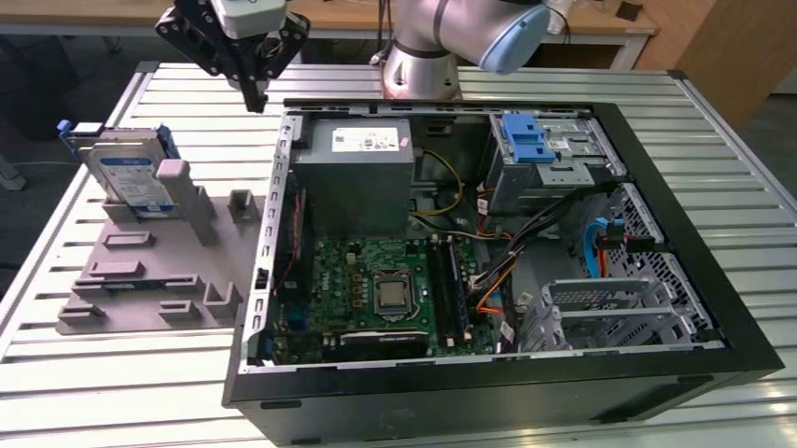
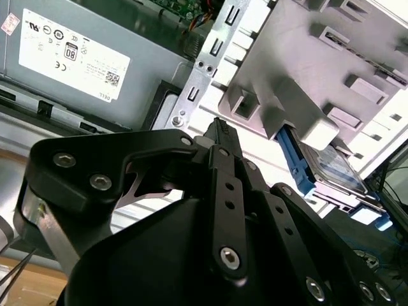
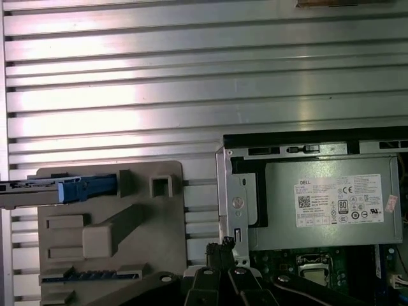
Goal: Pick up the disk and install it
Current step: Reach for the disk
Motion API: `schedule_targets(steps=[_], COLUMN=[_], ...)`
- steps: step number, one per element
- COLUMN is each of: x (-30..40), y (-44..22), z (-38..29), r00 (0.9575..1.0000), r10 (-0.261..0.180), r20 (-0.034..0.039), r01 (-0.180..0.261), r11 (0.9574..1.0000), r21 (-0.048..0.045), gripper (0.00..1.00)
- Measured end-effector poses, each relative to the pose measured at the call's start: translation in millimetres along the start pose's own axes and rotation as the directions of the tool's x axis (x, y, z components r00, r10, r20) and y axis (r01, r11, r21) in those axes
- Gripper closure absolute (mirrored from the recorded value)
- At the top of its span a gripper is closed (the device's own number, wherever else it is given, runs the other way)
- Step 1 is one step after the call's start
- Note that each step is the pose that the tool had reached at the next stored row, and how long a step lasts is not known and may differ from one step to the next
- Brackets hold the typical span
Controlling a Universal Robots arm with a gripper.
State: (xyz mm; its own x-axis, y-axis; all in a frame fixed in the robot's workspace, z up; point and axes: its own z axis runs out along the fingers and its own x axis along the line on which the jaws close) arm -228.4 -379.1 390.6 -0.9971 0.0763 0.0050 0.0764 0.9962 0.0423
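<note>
Scanning from the exterior view's left, we find the disk standing on edge in the grey holder. Right of it and higher in the frame, the gripper hangs over the slatted table, its jaws pressed together on nothing, near the upper left corner of the open computer case.

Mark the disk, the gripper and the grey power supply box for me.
disk [image 1: 130, 175]: exterior view, on its white-and-blue label.
gripper [image 1: 257, 97]: exterior view, at its fingertips.
power supply box [image 1: 355, 182]: exterior view, on its grey top face.
</note>
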Motion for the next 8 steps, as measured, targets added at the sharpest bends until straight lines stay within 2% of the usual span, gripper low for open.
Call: schedule_targets(steps=[8], x=[7.9], y=[3.4], z=[0.7], r00=[1.0], r10=[0.0], r20=[0.0], r01=[0.0], r11=[1.0], r21=[0.0], gripper=[0.89])
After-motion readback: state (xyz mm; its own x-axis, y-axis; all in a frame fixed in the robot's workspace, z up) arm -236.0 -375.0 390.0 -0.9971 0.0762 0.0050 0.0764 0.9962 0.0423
